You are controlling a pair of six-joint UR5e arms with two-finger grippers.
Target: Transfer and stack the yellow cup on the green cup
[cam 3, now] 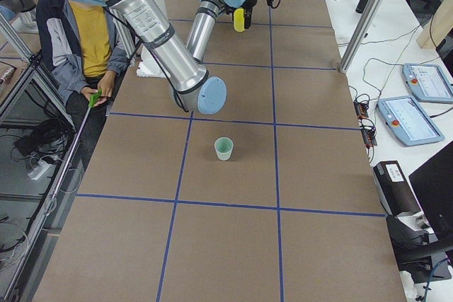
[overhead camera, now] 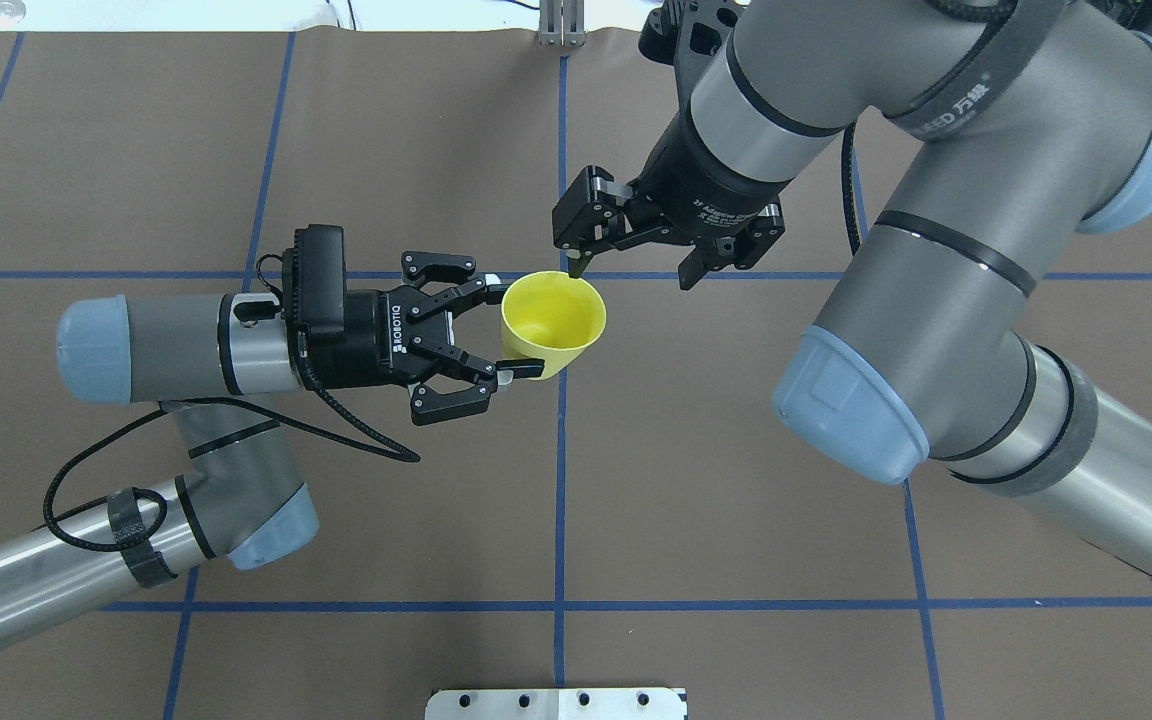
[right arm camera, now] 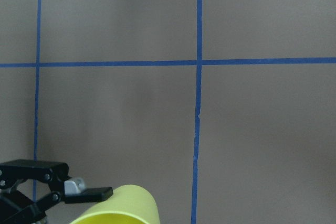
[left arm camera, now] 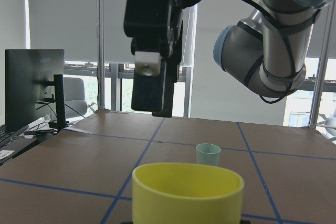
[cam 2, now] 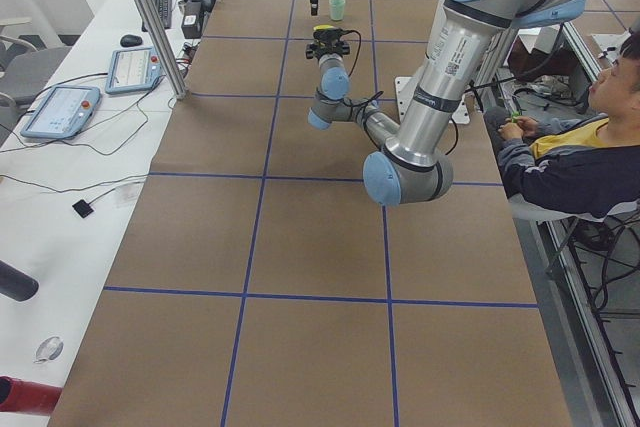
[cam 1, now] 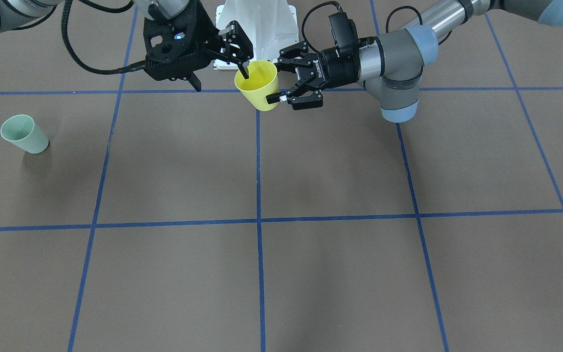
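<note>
The yellow cup [cam 1: 260, 90] is held upright above the table near the robot's base, between the fingers of my left gripper [cam 1: 275, 79], which is shut on its sides. It also shows in the overhead view [overhead camera: 553, 322] with the left gripper [overhead camera: 514, 328] around it. My right gripper [overhead camera: 631, 272] hangs over it, open, with one finger [cam 1: 245, 72] at the cup's rim and the other well off to the side. The green cup [cam 1: 24, 134] stands upright on the table far out on my right side, and also shows in the exterior right view [cam 3: 224, 148] and the left wrist view [left arm camera: 208, 154].
The white robot base [cam 1: 257, 24] is just behind the grippers. A seated person [cam 2: 570, 152] is beside the table. A metal plate [overhead camera: 556, 703] lies at the table's near edge. Blue tape lines grid the brown table [cam 1: 335, 161].
</note>
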